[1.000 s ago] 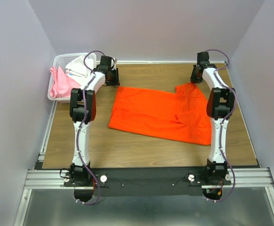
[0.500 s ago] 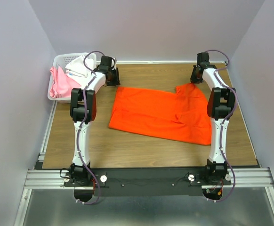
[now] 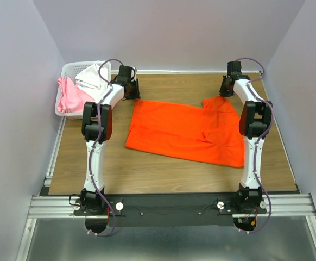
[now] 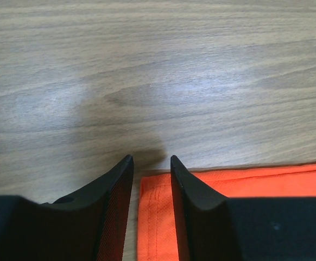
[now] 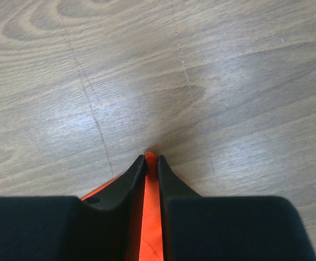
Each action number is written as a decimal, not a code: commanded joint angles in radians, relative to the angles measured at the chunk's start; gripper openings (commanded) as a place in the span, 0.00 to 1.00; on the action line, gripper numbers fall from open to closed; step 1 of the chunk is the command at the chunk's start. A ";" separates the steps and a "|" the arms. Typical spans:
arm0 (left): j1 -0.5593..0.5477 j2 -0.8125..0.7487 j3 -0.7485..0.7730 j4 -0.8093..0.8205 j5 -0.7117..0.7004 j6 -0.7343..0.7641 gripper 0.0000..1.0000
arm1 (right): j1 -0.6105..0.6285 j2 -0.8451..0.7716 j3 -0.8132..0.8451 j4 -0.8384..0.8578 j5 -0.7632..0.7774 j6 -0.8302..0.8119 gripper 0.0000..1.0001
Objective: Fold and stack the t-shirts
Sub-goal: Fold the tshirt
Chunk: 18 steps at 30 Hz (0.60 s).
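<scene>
Claws at the far edge of the orange shirt [image 3: 185, 130]

The left claw [image 4: 150, 161] stands narrowly parted, its two dark fingers [image 4: 114, 190] low over the wooden bench [image 4: 158, 65]. The shirt's hemmed corner lies in the gap between them, just short of the fingertips. From there the cloth runs off to that claw's right, under the right-hand finger and beyond it. The fingers are not pressing the cloth: a sliver of bare wood shows between the left-hand finger and the hem. Whether the tips touch the bench cannot be told.

The right claw [image 5: 151, 157] is closed tight on a thin upright fold of the orange shirt. A narrow orange strip shows between its fingers right up to the tips. Ahead of those tips there is only wood grain, and a little more orange peeks out beside the left-hand finger.

Seen from above, the shirt lies spread on the bench between the two claws and on the side toward the arms' bases. The left claw sits at one far corner. The right claw sits at the other end of the far edge, where the cloth is drawn up into a small rumpled peak. The rest of the shirt lies mostly flat, with a crease running back from the right claw.

Well off to the outer side of the left claw, a white basket [image 3: 71, 66] sits at the bench's corner. It holds a pink shirt [image 3: 68, 98], which hangs over its rim, and a white shirt [image 3: 90, 76] bundled just beside it.
</scene>
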<state>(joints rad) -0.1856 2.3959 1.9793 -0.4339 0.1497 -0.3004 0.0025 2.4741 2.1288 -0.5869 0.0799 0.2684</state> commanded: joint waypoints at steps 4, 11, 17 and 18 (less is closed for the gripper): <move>-0.018 -0.043 -0.062 -0.065 -0.035 -0.003 0.41 | 0.002 -0.007 -0.044 -0.062 0.003 0.008 0.20; -0.029 -0.069 -0.111 -0.051 -0.044 -0.003 0.39 | 0.002 -0.012 -0.056 -0.062 0.001 0.012 0.20; -0.029 -0.049 -0.093 -0.051 -0.047 0.000 0.16 | 0.002 -0.012 -0.058 -0.062 -0.006 0.015 0.14; -0.029 -0.043 -0.083 -0.052 -0.048 0.000 0.13 | 0.001 -0.012 -0.055 -0.062 -0.006 0.017 0.12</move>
<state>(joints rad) -0.2096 2.3436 1.8961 -0.4393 0.1226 -0.3019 0.0025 2.4619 2.1052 -0.5758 0.0803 0.2729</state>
